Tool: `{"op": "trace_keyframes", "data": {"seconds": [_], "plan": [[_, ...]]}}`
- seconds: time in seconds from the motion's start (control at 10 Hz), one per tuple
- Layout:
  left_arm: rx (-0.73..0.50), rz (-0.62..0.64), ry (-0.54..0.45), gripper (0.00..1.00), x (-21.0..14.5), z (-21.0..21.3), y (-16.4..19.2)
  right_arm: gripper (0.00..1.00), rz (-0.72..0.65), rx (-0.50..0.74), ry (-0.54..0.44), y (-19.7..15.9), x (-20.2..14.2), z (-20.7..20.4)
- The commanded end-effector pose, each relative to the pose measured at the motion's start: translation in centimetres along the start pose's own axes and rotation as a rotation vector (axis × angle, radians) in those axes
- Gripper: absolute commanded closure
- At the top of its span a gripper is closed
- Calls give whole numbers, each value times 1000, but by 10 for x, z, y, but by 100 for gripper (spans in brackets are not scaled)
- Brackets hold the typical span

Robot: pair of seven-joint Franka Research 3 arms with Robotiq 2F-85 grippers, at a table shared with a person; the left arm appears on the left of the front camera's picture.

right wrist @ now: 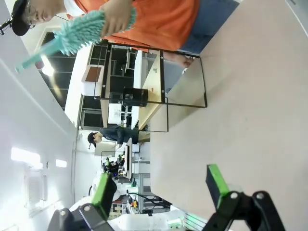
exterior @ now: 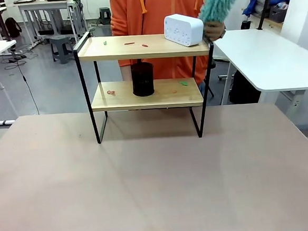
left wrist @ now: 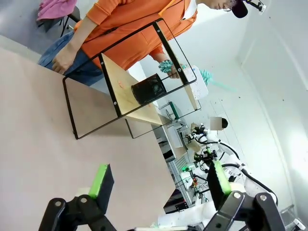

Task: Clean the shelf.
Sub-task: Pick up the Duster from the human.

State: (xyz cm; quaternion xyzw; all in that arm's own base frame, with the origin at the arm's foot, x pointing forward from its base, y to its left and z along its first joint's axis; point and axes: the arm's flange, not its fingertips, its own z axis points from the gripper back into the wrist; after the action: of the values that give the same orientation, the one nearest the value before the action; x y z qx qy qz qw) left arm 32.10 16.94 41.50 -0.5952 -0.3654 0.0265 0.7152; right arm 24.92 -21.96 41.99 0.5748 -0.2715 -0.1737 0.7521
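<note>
Pale wood, black metal and soft fibre on a matt top

The small two-tier shelf (exterior: 138,47) has two light wooden boards, smooth with faint grain, set in a thin black metal frame with a dull finish. The black cylindrical cup (exterior: 142,79) has a fine mesh wall in the left wrist view, seemingly metal. The white rounded box (exterior: 183,29) looks like smooth hard plastic. The teal duster (exterior: 219,1) is shaggy, fluffy fibre. The person's orange hooded top (exterior: 157,9) is soft matt cloth. The beige-grey table (exterior: 159,184) is smooth and matt.
</note>
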Motion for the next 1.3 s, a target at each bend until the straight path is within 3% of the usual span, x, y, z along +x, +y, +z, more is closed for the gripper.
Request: {"op": "trace_keyframes", "data": {"seconds": [0.0,0.7,1.0,1.2], "plan": [[-5,-5,10,0,-3,-3,2,0,21,8,-21,-4,2,4],[-5,-5,10,0,-3,-3,2,0,-10,-15,-10,-5,-2,4],[-5,-5,10,0,-3,-3,2,0,56,1,37,58,36,-49],[-5,-5,10,0,-3,-3,2,0,5,-20,14,98,61,-88]]}}
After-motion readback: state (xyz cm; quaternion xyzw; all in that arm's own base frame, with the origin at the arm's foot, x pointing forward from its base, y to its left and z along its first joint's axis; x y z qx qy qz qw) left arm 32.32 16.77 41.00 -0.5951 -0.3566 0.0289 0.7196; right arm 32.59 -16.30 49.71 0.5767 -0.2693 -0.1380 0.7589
